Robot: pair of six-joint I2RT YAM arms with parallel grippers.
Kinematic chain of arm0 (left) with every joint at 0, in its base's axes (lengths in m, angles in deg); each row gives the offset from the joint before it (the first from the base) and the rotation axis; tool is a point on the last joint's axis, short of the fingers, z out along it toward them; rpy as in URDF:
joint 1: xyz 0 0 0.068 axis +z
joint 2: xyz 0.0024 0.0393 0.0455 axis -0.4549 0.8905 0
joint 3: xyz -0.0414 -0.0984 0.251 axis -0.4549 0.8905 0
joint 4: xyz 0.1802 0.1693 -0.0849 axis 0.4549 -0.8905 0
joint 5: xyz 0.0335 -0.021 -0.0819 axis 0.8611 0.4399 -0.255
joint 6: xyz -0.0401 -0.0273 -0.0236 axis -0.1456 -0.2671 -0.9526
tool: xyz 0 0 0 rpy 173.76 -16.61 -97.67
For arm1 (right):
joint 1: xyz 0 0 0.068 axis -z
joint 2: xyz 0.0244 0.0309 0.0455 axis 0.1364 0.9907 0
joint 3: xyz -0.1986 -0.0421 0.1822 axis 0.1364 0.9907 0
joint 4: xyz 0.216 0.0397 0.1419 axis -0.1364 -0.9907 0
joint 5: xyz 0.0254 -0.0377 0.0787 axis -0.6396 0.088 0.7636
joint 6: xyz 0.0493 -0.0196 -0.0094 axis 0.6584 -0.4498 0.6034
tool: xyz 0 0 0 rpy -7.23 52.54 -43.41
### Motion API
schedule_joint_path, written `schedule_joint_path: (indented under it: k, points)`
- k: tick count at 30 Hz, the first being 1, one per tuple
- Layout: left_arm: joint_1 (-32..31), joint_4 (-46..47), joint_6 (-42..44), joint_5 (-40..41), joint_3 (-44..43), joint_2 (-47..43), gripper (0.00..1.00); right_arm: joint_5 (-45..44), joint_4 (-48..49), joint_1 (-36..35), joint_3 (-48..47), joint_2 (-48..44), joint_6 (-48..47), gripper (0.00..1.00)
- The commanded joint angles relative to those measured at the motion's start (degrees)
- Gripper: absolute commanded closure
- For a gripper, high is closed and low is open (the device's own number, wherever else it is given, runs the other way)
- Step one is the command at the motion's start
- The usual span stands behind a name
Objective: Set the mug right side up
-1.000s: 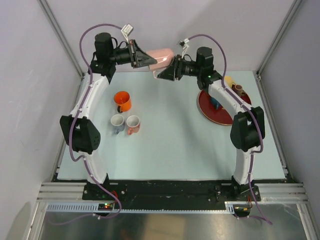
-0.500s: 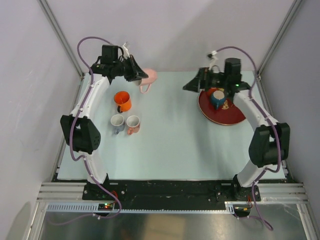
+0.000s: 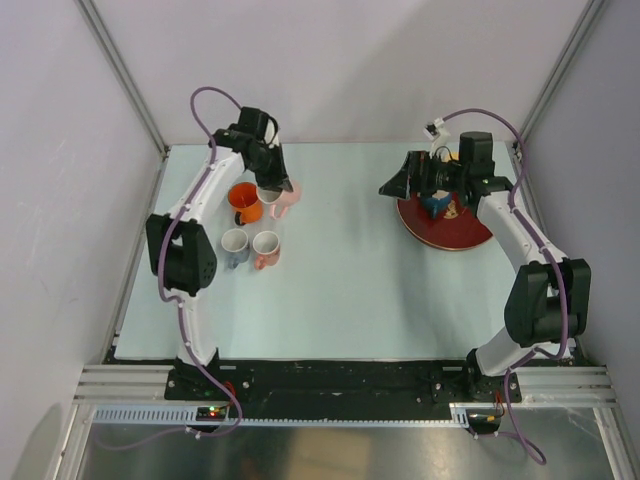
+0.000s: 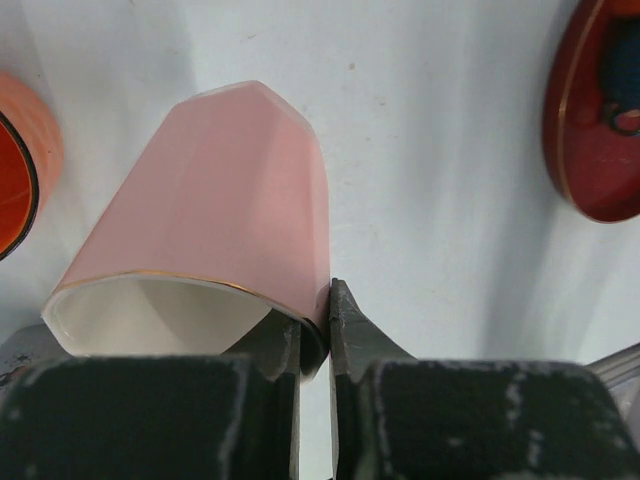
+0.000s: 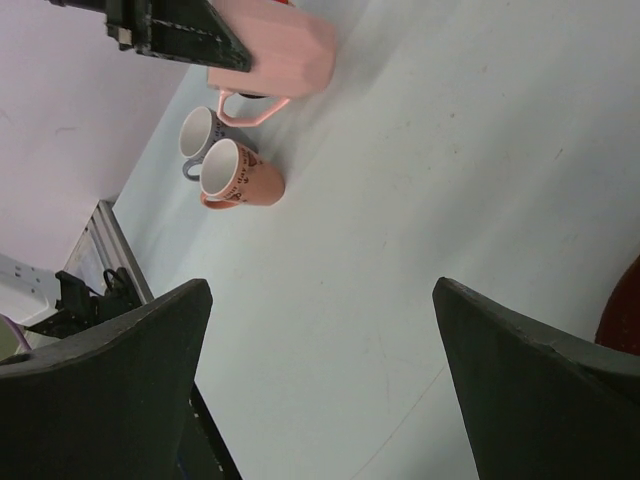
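The pink mug (image 3: 285, 196) is held mouth-up beside the orange mug, with its base low over the table. I cannot tell whether it touches the table. My left gripper (image 3: 268, 180) is shut on its rim. In the left wrist view one finger sits inside the pink mug (image 4: 215, 195) and the other outside, so the left gripper (image 4: 326, 300) pinches the wall. The right wrist view shows the pink mug (image 5: 285, 45) with its handle out to one side. My right gripper (image 3: 395, 184) hangs open and empty at the red plate's left edge. That right gripper (image 5: 320, 286) is well apart from the mug.
An orange mug (image 3: 244, 201) stands just left of the pink one. A grey mug (image 3: 235, 245) and a salmon mug (image 3: 266, 247) stand upright in front of it. A red plate (image 3: 450, 230) at the right holds a blue object (image 3: 436, 203).
The right gripper opened, let go of the pink mug and drew back right to the plate. The left arm carried the mug from the back wall down beside the orange mug.
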Motion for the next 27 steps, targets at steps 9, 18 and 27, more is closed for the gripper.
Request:
schedule_joint_path:
  k: [9, 18, 27]
  points:
    - [-1.9, -1.0, 4.0, 13.1, -1.3, 2.4, 1.0, -1.9, 0.6, 0.4, 1.7, -3.3, -1.6, 0.0]
    - [-2.6, -1.2, 4.2, 12.3, -2.4, 5.8, 1.0, -1.3, 0.5, 1.9, 3.1, -4.6, -2.4, 0.01]
    - [-3.5, -1.1, 4.8, 13.6, -4.6, 9.2, 1.0, -1.1, -0.2, 2.8, 3.1, -5.2, -2.5, 0.0]
